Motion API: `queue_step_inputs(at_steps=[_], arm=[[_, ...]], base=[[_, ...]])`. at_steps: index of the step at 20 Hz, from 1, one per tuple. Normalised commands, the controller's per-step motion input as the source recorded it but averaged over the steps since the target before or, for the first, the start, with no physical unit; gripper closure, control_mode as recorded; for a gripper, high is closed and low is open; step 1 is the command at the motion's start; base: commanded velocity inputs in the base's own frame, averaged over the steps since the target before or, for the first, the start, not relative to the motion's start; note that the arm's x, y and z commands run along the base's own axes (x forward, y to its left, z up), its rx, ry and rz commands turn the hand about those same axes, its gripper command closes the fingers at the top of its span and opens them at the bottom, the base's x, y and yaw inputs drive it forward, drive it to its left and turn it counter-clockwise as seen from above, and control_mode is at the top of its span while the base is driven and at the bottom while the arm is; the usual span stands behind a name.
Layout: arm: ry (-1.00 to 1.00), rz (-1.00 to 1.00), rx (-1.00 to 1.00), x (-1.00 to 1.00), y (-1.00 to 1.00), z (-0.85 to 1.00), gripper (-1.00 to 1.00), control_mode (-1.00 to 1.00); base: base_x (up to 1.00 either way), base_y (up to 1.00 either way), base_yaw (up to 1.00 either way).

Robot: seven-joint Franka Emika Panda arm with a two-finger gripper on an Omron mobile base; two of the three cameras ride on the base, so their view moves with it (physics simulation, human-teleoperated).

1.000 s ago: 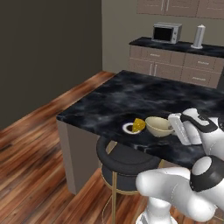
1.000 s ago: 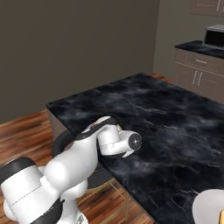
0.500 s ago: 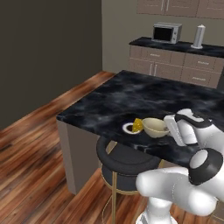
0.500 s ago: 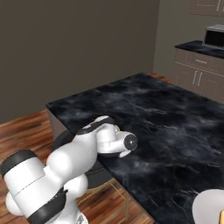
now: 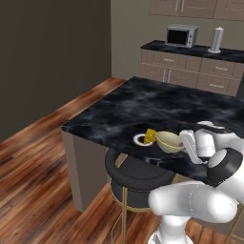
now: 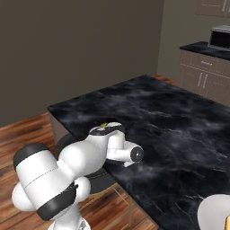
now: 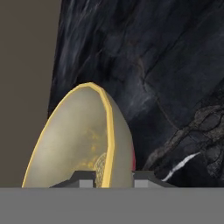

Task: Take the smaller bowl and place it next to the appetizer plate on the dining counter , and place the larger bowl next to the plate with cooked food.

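Observation:
The smaller bowl (image 5: 168, 142), pale cream-yellow, hangs low at the near edge of the dining counter (image 5: 143, 105), right beside the appetizer plate (image 5: 141, 139) with its yellow wedge (image 5: 150, 136). My gripper (image 5: 181, 143) is shut on the bowl's right rim. In the hand view the bowl (image 7: 74, 140) stands on edge, and my gripper (image 7: 111, 176) pinches its yellow rim between the two tips over the black marble (image 7: 166, 65). Whether the bowl touches the counter I cannot tell. In the right base view my arm (image 6: 108, 146) covers the bowl.
A round black stool (image 5: 138, 174) stands under the counter edge below the plate. A pale plate (image 6: 215, 214) lies at the counter's (image 6: 179, 126) near right corner. The wall counter behind holds a microwave (image 5: 181, 35) and a white canister (image 5: 217, 39).
The bowl has sunk slightly toward the counter beside the appetizer plate, and my arm's elbow has risen higher. The grip stays shut.

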Motion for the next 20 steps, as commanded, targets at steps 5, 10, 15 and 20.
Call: queue_step_inputs(at_steps=[5, 10, 15, 20], arm=[[-0.03, 0.0, 0.08, 0.12, -0.07, -0.08, 1.0, -1.0], [0.0, 0.0, 0.01, 0.19, 0.0, -0.23, 1.0, -1.0], [0.0, 0.0, 0.0, 0.12, 0.0, -0.28, 1.0, -1.0], [-0.01, 0.0, 0.0, 0.0, 0.11, -0.3, -1.0, -1.0]], base=[[0.0, 0.0, 0.0], [0.0, 0.0, 0.0], [0.0, 0.0, 0.0], [0.0, 0.0, 0.0]])
